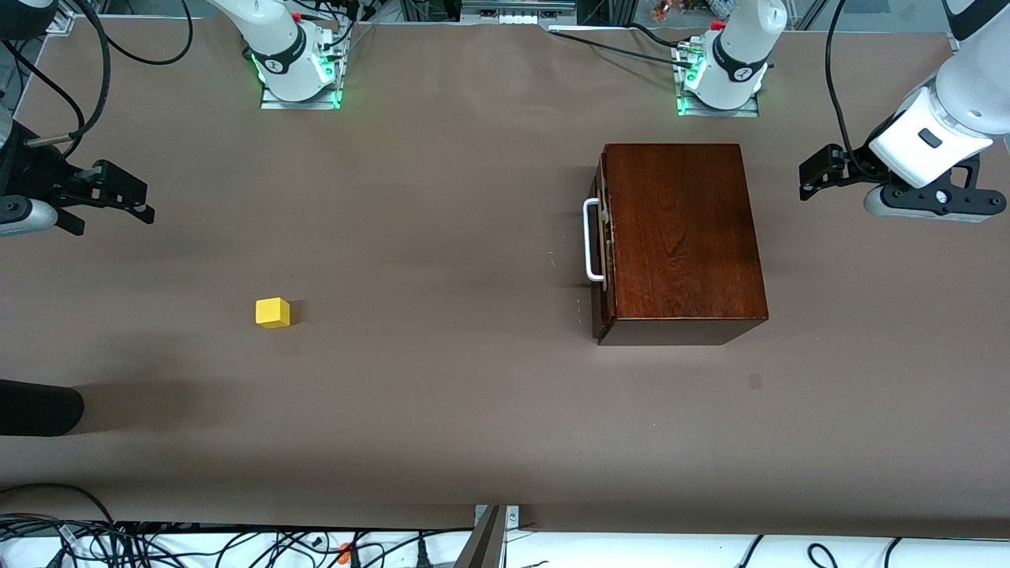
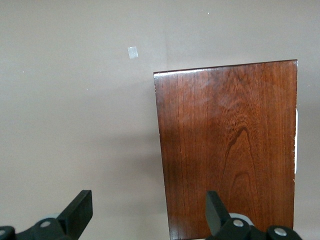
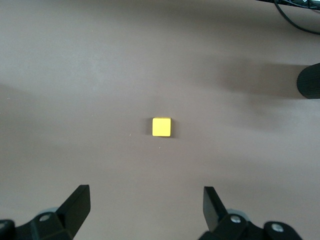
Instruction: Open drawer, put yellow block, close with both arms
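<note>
The dark reddish-brown wooden box (image 1: 682,237) stands toward the left arm's end of the table. Its drawer (image 1: 603,244) is shut, and the white bar handle (image 1: 590,241) faces the right arm's end. The yellow block (image 1: 272,312) lies alone on the table toward the right arm's end. My left gripper (image 1: 813,177) is open and empty over the table beside the box; its wrist view shows the box top (image 2: 230,145) between the spread fingers (image 2: 80,210). My right gripper (image 1: 110,209) is open and empty over the table's right-arm end; its wrist view shows the block (image 3: 161,127).
A black rounded object (image 1: 35,409) juts in at the right arm's end, nearer the front camera than the block; it also shows in the right wrist view (image 3: 309,81). A small pale patch (image 1: 755,382) marks the table near the box. Cables (image 1: 237,544) lie along the front edge.
</note>
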